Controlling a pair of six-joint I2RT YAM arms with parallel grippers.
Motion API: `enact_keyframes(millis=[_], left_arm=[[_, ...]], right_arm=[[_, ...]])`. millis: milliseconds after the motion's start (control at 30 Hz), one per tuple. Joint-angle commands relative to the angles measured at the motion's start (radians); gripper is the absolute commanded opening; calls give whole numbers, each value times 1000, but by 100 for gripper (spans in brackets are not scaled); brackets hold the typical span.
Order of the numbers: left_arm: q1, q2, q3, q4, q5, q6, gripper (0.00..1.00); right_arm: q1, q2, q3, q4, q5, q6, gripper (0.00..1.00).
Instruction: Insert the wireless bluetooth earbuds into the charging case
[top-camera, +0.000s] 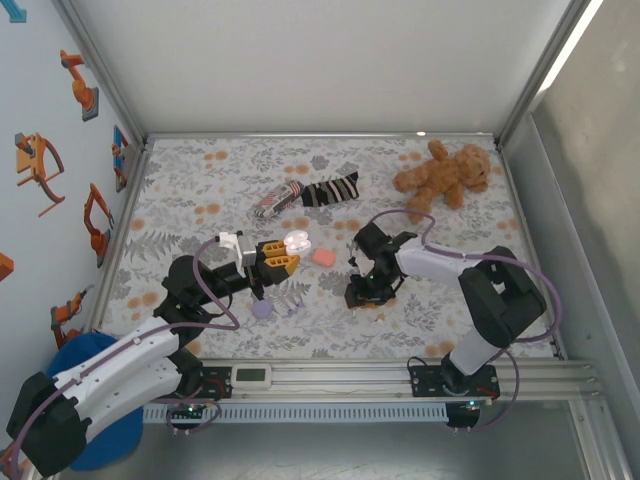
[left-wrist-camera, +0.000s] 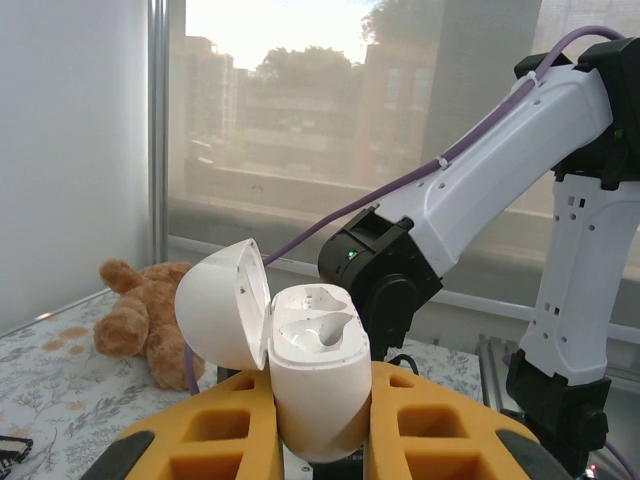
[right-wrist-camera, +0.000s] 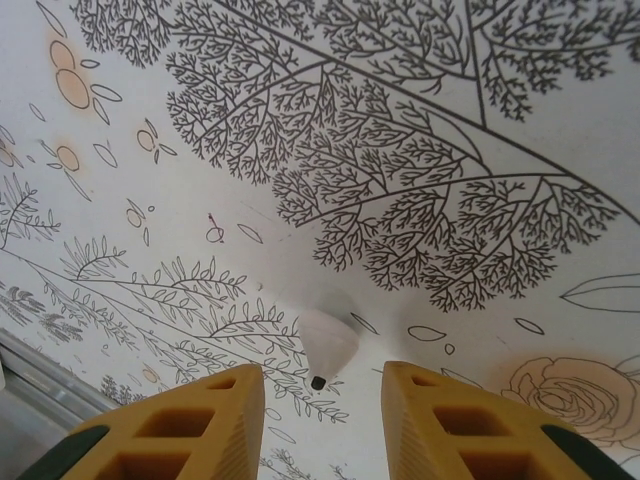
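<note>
Quick status from me. My left gripper (left-wrist-camera: 320, 430) is clamped on the white egg-shaped plastic charging case (left-wrist-camera: 318, 370). My yellow fingers (left-wrist-camera: 250, 400) press on both its sides and hold it upright off the table. Its lid (left-wrist-camera: 222, 303) is flipped open to the left and the two moulded wells face up. From above, that's a bit left of the middle of the floral tablecloth (top-camera: 200, 200). A salmon-pink rounded case (top-camera: 323, 257) lies just to the right of it, and a small round purple piece (top-camera: 262, 310) sits on the cloth nearer to my base.

My right gripper (right-wrist-camera: 322, 375) points down at the cloth right of the middle, jaws partly open with nothing in them. A tiny pale whitish-lilac plastic earbud (right-wrist-camera: 328, 343) lies on the cloth in the gap just ahead of my fingertips (right-wrist-camera: 235, 385), apart from both.

Far right there's a brown plush teddy bear (top-camera: 440, 175), and a pair of striped socks (top-camera: 305, 195) lies at the far side, around the middle.
</note>
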Motion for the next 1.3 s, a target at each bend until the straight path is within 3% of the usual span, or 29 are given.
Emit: enact_keyframes(millis=[0, 700, 1267], left_arm=[[-3, 2, -4, 17, -7, 23, 0], [-6, 10, 0, 19, -9, 23, 0], [-5, 2, -6, 8, -12, 23, 0]], right_arm=[[5, 17, -1, 8, 17, 16, 35], [8, 56, 17, -18, 33, -8, 19], [8, -44, 53, -45, 63, -63, 19]])
